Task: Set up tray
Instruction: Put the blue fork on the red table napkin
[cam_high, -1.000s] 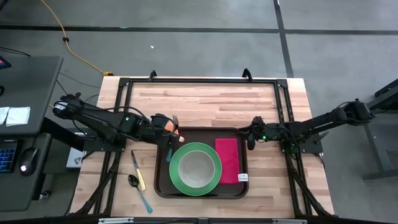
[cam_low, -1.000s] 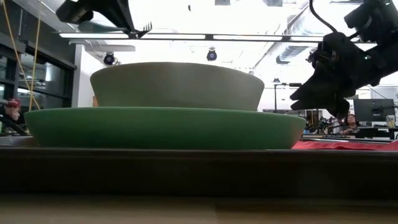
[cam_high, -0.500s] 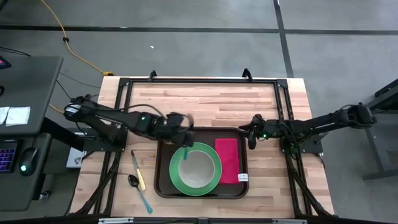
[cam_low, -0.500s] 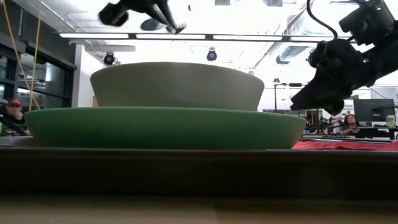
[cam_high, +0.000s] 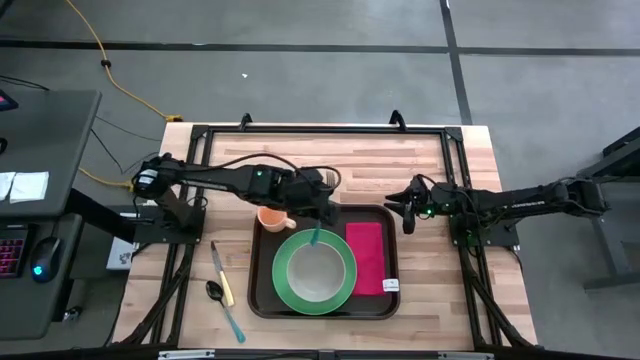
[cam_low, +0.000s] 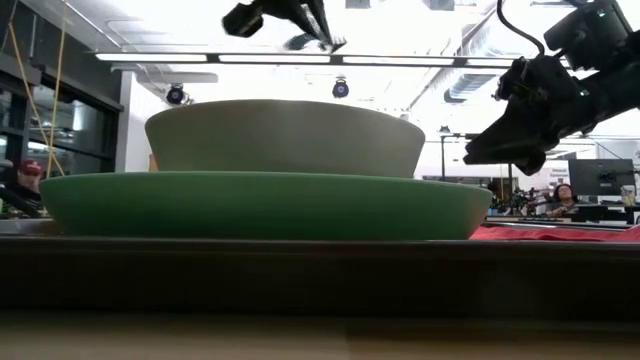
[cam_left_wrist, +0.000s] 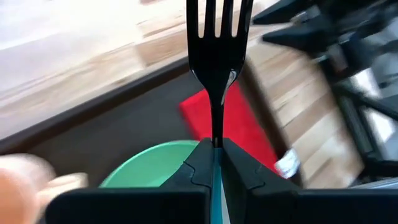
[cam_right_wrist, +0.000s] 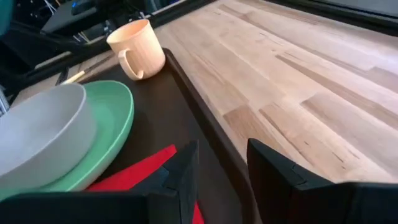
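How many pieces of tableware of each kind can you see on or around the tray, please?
Plates: 1, green plate
Bowls: 1, grey bowl
Cups: 1, peach cup
Napkins: 1, red napkin
Forks: 1, fork, in the left hand
Knives: 1, knife
Spoons: 1, spoon
Total: 7

The tabletop was pale wood, planked, with a smooth satin finish. The tray looked like dark brown plastic, matt with a faint sheen. The green plate and grey bowl seemed matt plastic, as did the peach mug. The red napkin looked like soft cloth. The fork was shiny silver metal with a teal handle.
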